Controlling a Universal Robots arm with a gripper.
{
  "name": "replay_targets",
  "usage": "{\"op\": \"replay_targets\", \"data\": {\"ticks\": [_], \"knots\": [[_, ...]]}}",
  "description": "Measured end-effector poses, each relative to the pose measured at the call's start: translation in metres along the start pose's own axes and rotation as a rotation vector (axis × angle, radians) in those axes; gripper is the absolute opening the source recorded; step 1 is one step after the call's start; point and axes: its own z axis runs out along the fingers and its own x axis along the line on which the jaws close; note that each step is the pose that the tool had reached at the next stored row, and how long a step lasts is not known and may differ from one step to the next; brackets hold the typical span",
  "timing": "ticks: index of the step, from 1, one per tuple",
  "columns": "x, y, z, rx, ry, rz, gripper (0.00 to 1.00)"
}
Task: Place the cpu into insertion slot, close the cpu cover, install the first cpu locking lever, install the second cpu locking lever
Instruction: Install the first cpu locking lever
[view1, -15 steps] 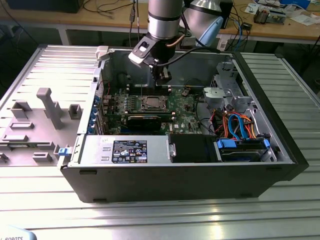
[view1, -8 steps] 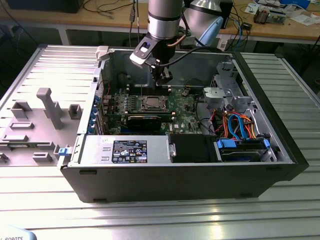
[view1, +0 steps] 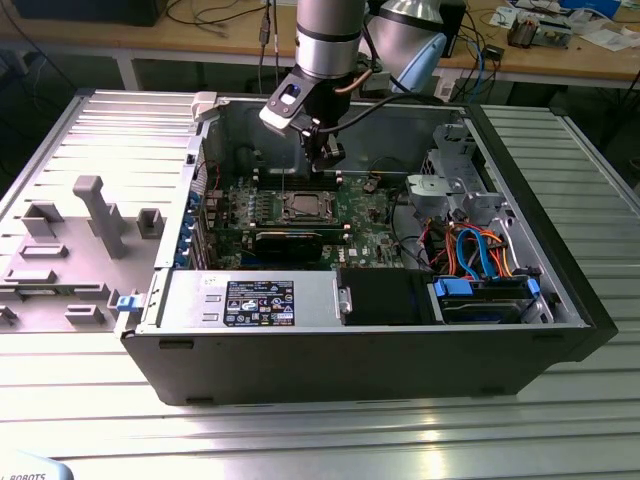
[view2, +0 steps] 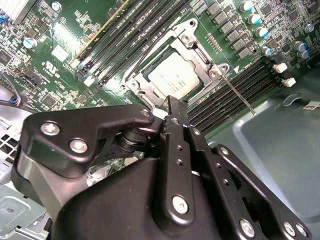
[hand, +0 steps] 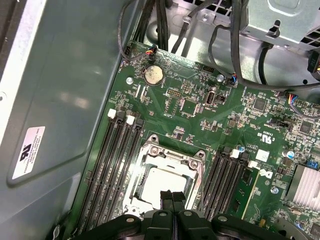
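Gripper (hand: 172, 196) jaws pinched together, empty, over cpu (hand: 159, 181) framed by cpu cover (hand: 172, 156); best press locking lever (view2: 240, 96) squarely, slowly.

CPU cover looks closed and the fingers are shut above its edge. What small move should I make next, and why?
Probably ease the gripper toward the locking lever. The cpu cover lies flat around the cpu, but that thin lever juts out across the memory slots, seemingly unlatched. The gripper, shut and holding nothing, sits at the cover's edge.
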Motion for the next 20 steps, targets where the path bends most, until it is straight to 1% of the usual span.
{"op": "replay_targets", "data": {"ticks": [3,4,5,6,11,13,15,20], "knots": [[0.0000,0.0000,0.0000,0.0000,0.0000,-0.003,0.11],[-0.0001,0.0000,0.0000,-0.0002,-0.0002,-0.013,0.11],[-0.0001,0.0000,0.0000,-0.0003,-0.0004,-0.024,0.11],[-0.0001,0.0000,0.0000,-0.0005,-0.0007,-0.045,0.11],[-0.0002,-0.0001,0.0000,-0.0011,-0.0021,-0.124,0.11],[-0.0002,-0.0001,0.0000,-0.0013,-0.0024,-0.145,0.11],[-0.0002,-0.0001,0.0000,-0.0014,-0.0025,-0.153,0.11],[-0.0002,-0.0001,0.0000,-0.0014,-0.0026,-0.154,0.11]]}}
